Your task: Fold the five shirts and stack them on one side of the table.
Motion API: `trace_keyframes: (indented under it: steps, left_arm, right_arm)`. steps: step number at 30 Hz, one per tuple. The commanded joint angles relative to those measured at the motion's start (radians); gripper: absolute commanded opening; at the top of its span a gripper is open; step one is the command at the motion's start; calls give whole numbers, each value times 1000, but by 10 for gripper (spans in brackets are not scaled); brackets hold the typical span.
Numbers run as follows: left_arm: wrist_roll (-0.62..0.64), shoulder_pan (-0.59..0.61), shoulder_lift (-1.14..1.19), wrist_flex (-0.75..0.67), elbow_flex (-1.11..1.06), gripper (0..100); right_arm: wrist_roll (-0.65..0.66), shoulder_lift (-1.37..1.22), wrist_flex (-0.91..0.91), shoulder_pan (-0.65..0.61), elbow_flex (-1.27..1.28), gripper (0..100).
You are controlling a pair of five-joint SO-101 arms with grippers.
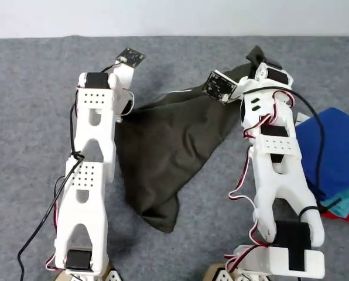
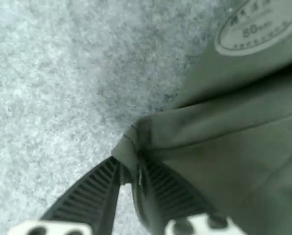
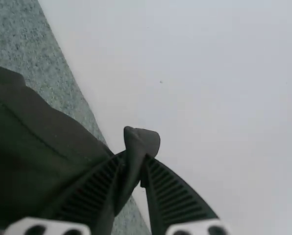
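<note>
A dark olive shirt (image 1: 168, 152) hangs stretched between my two arms over the grey table, its lower end trailing onto the surface. My left gripper (image 1: 126, 109) is shut on the shirt's left edge. In the left wrist view the left gripper (image 2: 131, 164) pinches a folded hem of the shirt (image 2: 224, 147) just above the table, with a round label (image 2: 258, 24) beyond it. My right gripper (image 1: 255, 58) is shut on the far right corner. The right wrist view shows the right gripper (image 3: 133, 159) with a tip of the shirt (image 3: 141, 139) sticking out between its fingers.
A stack of shirts (image 1: 332, 152), blue on top with teal and red edges under it, lies at the right edge of the table (image 1: 34, 117). The table's far edge (image 1: 174, 37) meets a white wall. Open grey surface lies to the left.
</note>
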State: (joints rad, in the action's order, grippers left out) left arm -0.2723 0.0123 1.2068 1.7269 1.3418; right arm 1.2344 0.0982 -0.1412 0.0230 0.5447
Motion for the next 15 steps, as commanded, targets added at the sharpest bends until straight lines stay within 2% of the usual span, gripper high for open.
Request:
trace_keyframes:
  steps: [1, 10, 15]
  left_arm:
    - [9, 5, -135, 28, 33, 5]
    - [17, 5, -512, 26, 35, 5]
    - [115, 8, -706, 25, 38, 5]
  right_arm:
    - [-11, 44, -22, 10, -17, 9]
    - [-11, 170, -22, 4, -18, 9]
    - [-12, 286, -24, -2, -21, 9]
